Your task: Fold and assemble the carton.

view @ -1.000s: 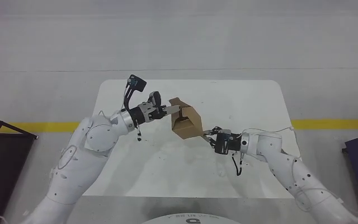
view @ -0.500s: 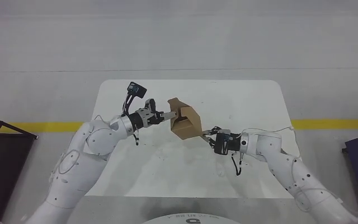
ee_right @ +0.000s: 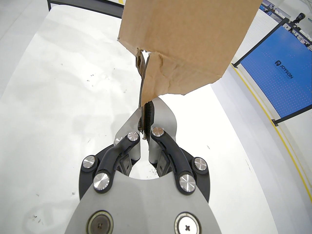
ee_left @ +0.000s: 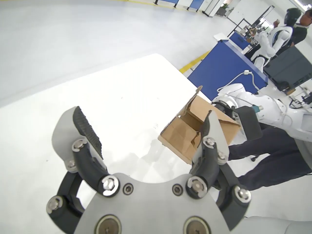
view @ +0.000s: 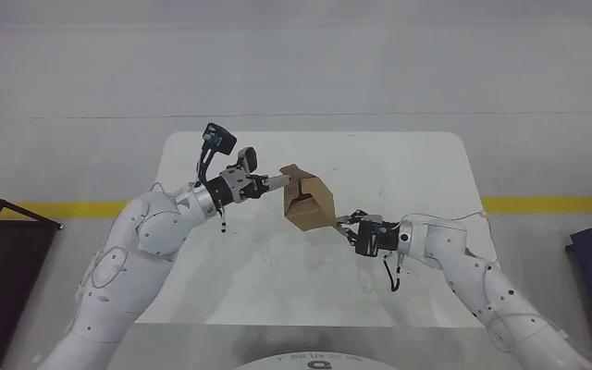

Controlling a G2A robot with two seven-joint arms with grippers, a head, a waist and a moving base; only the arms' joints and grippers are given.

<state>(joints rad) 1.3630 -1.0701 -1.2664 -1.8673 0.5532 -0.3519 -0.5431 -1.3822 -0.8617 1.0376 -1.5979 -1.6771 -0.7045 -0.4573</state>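
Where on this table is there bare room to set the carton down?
The table is bare at its far-right part, between the carton and the right edge, and along the near strip between the arms. Crowded at the middle: left claw and right claw flank the carton.

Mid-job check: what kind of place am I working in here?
Likely a robotics test hall or factory floor: blue partition panels, yellow floor lines on wide pale flooring, and what looks like another white robot at a station beyond the table.

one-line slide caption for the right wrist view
Right gripper shut on a ragged flap of the brown carton, white table behind it.
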